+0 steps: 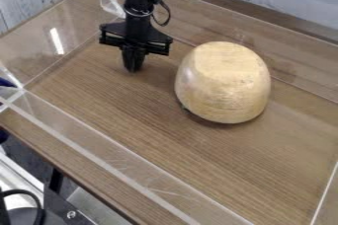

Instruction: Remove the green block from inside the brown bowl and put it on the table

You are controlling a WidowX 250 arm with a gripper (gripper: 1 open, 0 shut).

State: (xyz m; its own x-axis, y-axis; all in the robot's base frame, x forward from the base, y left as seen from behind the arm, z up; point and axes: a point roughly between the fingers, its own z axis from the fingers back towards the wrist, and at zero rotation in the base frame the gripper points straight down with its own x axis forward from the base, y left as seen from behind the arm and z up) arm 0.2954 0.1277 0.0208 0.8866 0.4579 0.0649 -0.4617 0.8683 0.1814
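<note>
Nearest the camera, along the lower edge of the frame, runs the low clear acrylic wall (158,185) that borders the brown wood-grain table (119,111); a similar clear wall rises at the left side. The stretch of tabletop just behind this front wall is bare wood grain.

Further in, right of centre, sits the round light tan wooden bowl (224,81). It appears to lie upside down, its rounded underside facing up and its rim against the table, so its inside is hidden. No part of the small bright green block shows anywhere in the frame; whether it lies beneath the overturned bowl cannot be told from this view.

Beyond and to the left of the bowl, in the upper left of the frame, the black robot arm reaches down from the top edge. Its black gripper (133,65) points almost straight down at the tabletop, near the bowl's left side but apart from it. The jaws are pressed together with nothing visible between them, and the tip is low, at or just above the wood.
</note>
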